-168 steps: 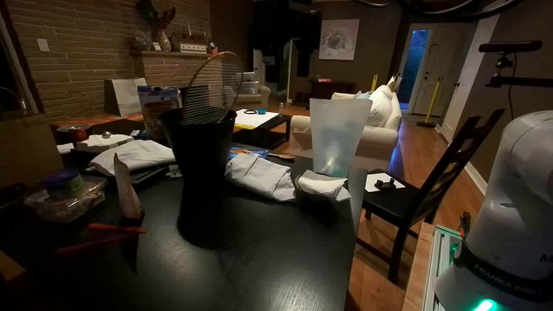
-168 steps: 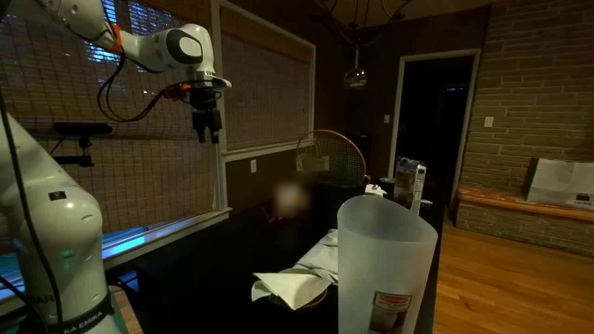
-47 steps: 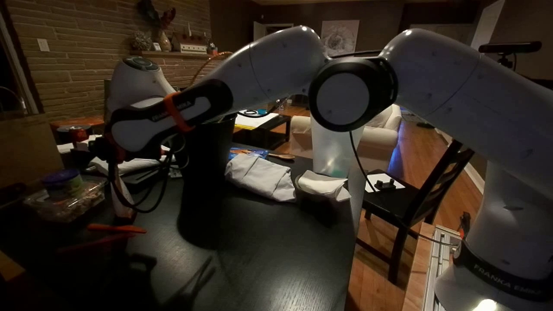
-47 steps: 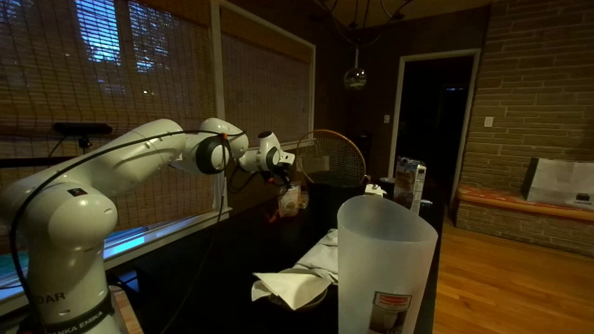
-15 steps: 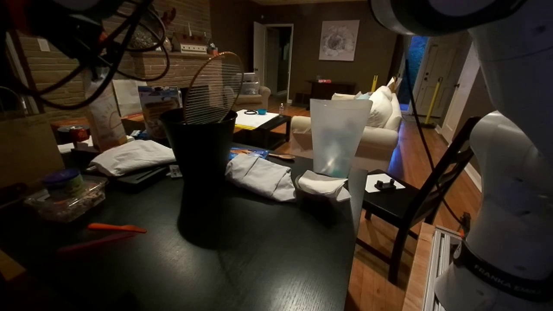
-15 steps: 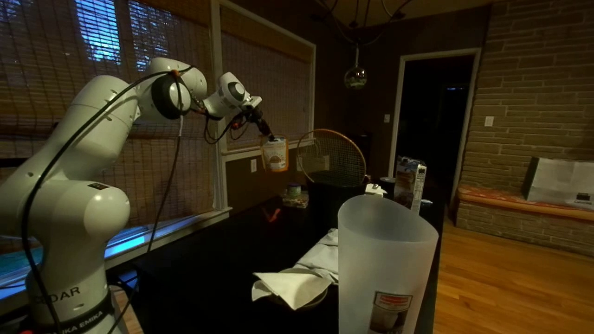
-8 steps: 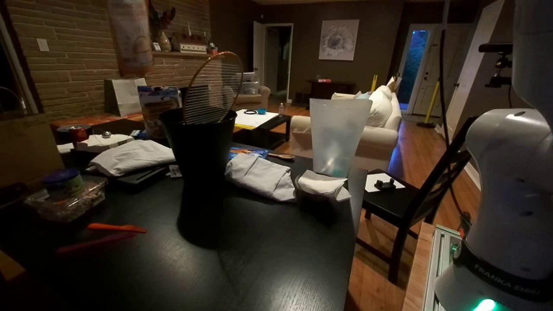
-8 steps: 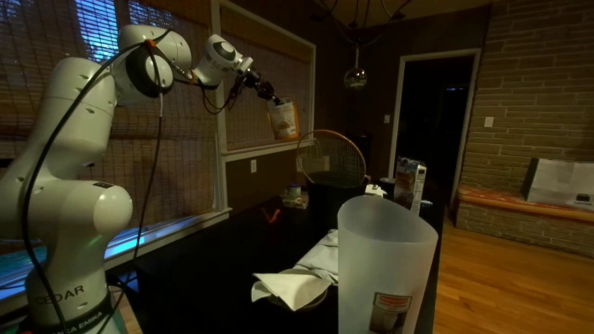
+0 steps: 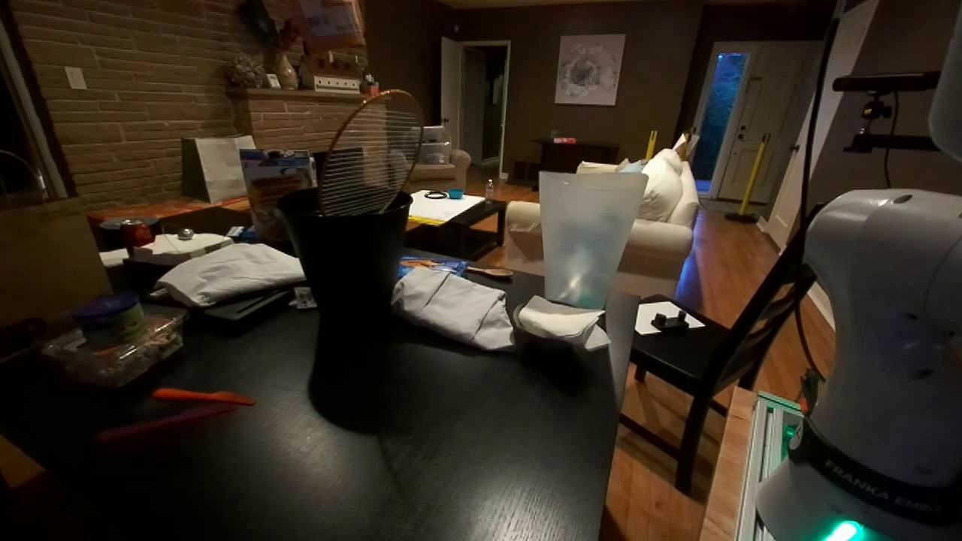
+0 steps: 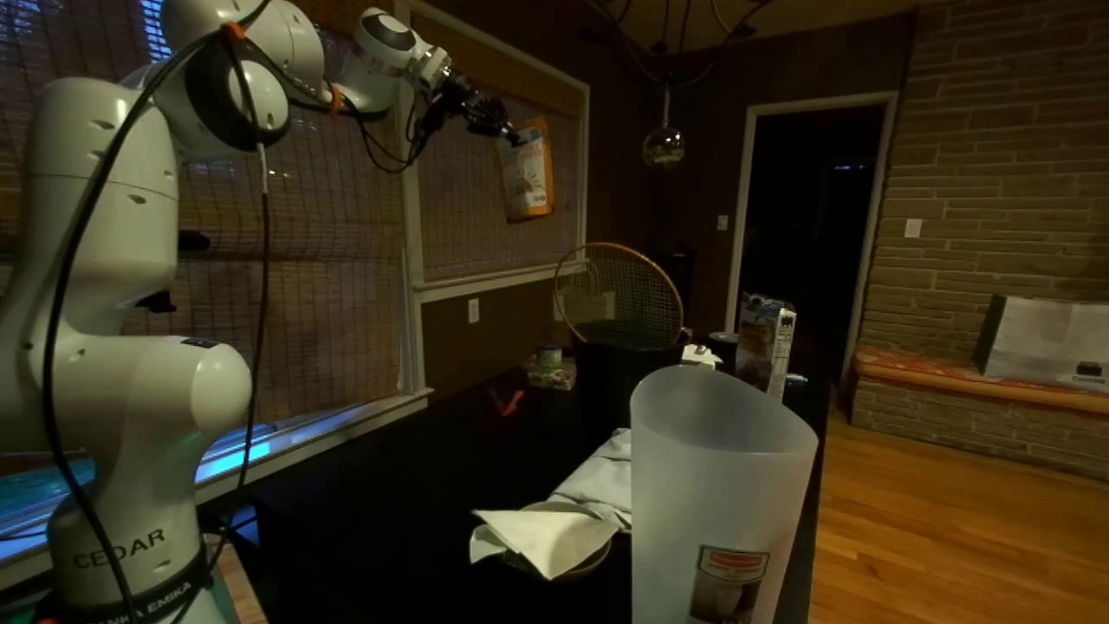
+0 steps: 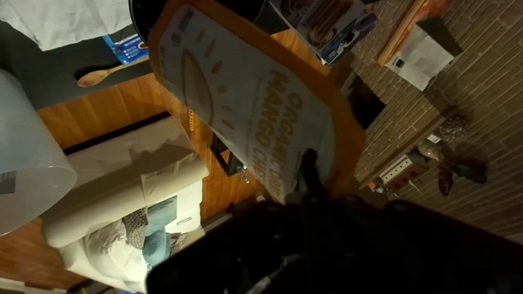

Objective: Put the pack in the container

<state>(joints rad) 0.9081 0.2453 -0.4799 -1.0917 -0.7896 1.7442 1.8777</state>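
The pack point(image 10: 527, 173), an orange and white pouch with mango lettering point(image 11: 282, 118), hangs high above the table. My gripper point(image 10: 515, 136) is shut on its upper end; a dark finger point(image 11: 311, 167) lies across the pouch's front in the wrist view. An exterior view shows only the lower part of the pack point(image 9: 331, 26) at the top edge, with the gripper out of frame. Two containers stand below: a black one point(image 9: 346, 263) with a racket in it, and a tall translucent one point(image 9: 590, 233). Which of them is meant I cannot tell. The pack is outside both.
The racket point(image 10: 619, 290) sticks up from the black container. Around it lie a food box point(image 10: 762, 347), a folded white cloth point(image 9: 455, 312), a napkin-covered dish point(image 10: 546, 542), orange utensils point(image 9: 203, 396) and a clear plastic tub point(image 9: 120, 353). A glass lamp point(image 10: 664, 146) hangs overhead.
Earlier the pack stood on the table by the orange utensils. Held in my gripper, it has risen well above the table over the last few seconds, swinging and tilting as the arm draws up.
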